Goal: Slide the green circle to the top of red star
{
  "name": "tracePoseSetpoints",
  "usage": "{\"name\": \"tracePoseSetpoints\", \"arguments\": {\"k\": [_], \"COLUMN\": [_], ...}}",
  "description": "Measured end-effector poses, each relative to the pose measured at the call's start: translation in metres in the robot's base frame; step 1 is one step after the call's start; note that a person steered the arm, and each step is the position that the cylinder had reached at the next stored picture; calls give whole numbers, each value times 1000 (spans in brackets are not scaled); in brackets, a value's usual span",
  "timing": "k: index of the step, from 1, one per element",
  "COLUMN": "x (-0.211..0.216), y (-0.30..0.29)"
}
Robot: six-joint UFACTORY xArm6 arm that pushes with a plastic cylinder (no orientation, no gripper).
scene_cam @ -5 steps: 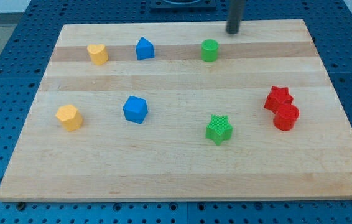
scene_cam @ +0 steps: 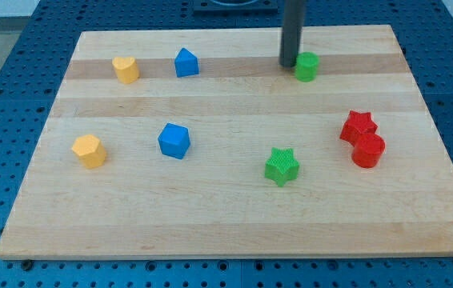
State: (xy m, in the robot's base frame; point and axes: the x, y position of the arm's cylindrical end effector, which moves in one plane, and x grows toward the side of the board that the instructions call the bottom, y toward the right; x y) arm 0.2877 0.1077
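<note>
Pressing my tip against the left side of the green circle, upper middle of the frame; no fingers, so nothing is grasped. It looks light, rigid and slippery on wood. Red star sits lower right; pushing off-centre may spin it away.

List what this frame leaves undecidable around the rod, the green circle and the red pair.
- My tip against the green circle: touching or a sliver apart, too fine for the camera view.
- Rod above the tip: cut off by the view's top edge.
- Red star: its lower right is covered by the red circle.
</note>
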Motion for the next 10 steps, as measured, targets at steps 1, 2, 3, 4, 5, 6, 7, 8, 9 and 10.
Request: {"name": "tracePoseSetpoints", "arguments": {"k": [1, 2, 3, 4, 5, 6, 7, 8, 9, 10], "x": [1, 20, 48, 76, 76, 76, 85, 48, 47, 49], "y": [17, 17, 18, 38, 38, 38, 34, 33, 58, 63]}}
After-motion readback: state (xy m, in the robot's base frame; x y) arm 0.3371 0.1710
